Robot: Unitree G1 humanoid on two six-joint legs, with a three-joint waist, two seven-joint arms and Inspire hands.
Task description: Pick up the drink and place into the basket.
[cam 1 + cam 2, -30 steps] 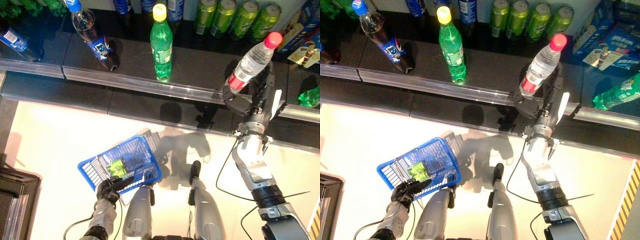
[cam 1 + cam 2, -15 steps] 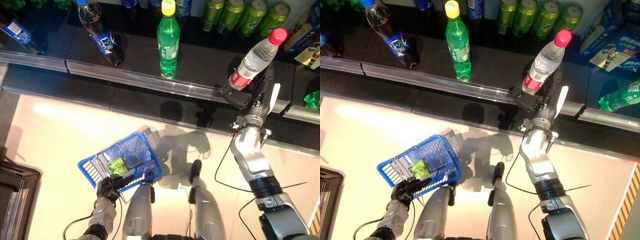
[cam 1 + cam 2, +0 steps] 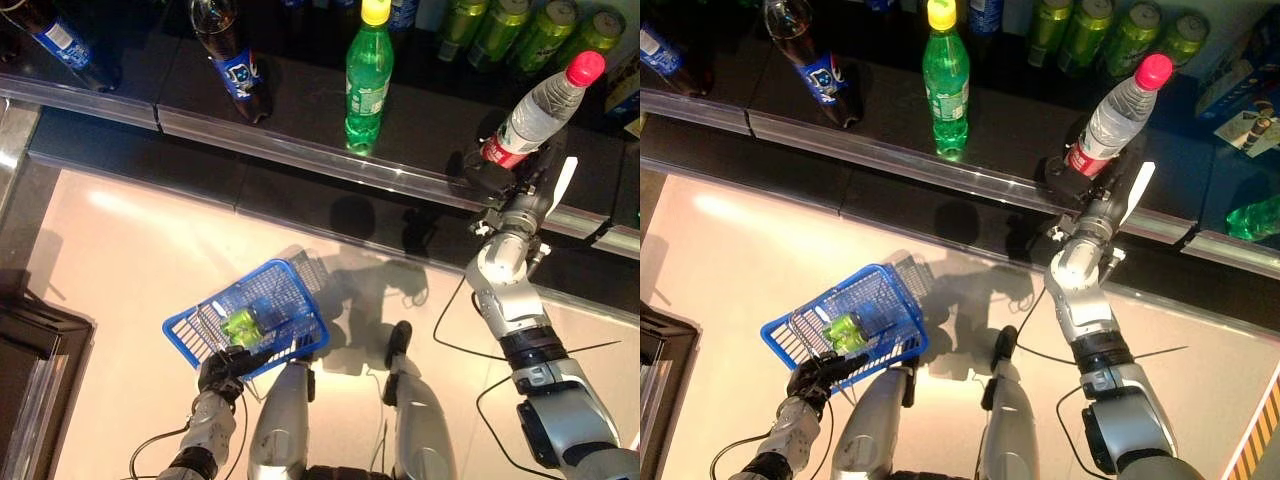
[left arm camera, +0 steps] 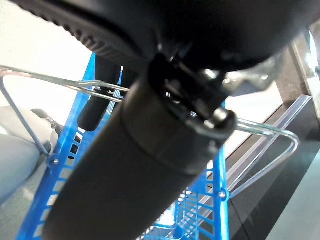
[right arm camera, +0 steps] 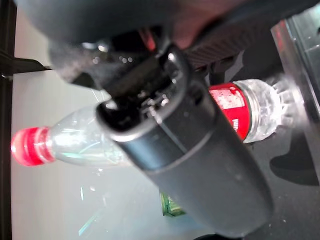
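Note:
A clear water bottle with a red cap and red label stands upright at the front edge of the dark shelf. My right hand is open around its lower part, and the right wrist view shows the bottle past my thumb. My left hand is shut on the wire handles of the blue basket, which hangs low at the left above the pale floor. A green drink lies inside the basket.
On the shelf stand a green bottle with a yellow cap, cola bottles and green cans at the back. A dark fixture sits on the floor at the far left.
The whole picture has shifted, so the camera moved. My right hand stays open around the water bottle at the shelf edge. The blue basket hangs as before.

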